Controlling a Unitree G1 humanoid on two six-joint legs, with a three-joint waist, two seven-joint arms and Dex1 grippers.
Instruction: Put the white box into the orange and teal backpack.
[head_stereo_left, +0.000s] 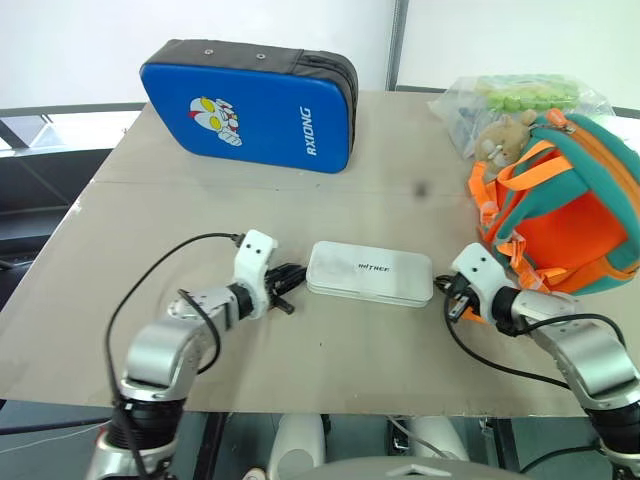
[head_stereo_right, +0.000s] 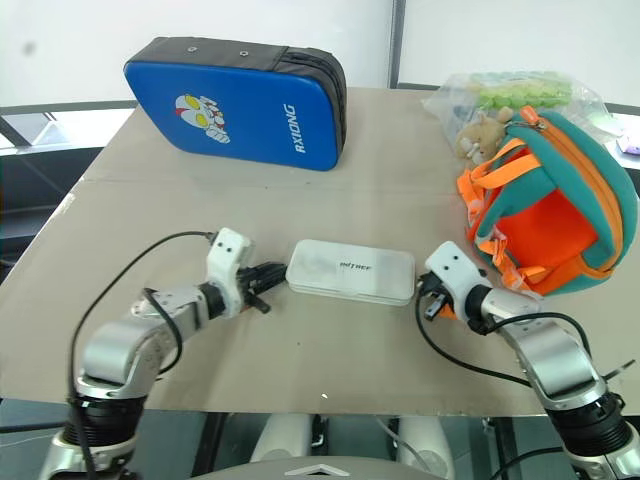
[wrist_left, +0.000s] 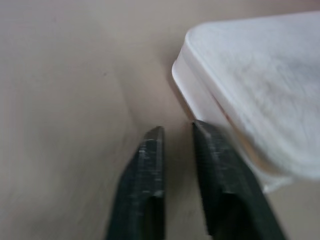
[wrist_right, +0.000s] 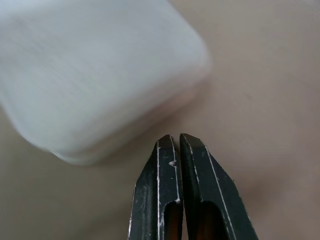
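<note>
While the box lies flat on the bench, both arms flank it at its short ends.

Box: the white box (head_stereo_left: 370, 273) lies lid up in the middle of the bench (head_stereo_left: 330, 370), closer to the near edge than the far one, long side along that edge, dark lettering on the lid.

Left gripper: the left gripper (head_stereo_left: 290, 281) points at the box's left end, low over the bench. Its fingers (wrist_left: 145, 185) stand a little apart with nothing between them; in the wrist view one fingertip is just beside the box's corner, and I cannot tell whether it touches.

Right gripper: the right gripper (head_stereo_left: 450, 300) points at the box's right end, near the corner. Its fingers (wrist_right: 162, 190) are pressed together and hold nothing; their tips are just short of the box's rounded corner, apart from it.

Backpack: the backpack (head_stereo_left: 575, 200) stands at the bench's right edge, well apart from the box, teal shell up, orange panel and straps facing the box. A beige plush toy (head_stereo_left: 505, 135) hangs at its top, on the side toward the far edge.

Bag: a clear bag (head_stereo_left: 520, 95) of green items lies at the far right corner, just behind the backpack.

Case: a blue padded case (head_stereo_left: 250, 110) lies at the far edge, left of centre, well apart from the box.
</note>
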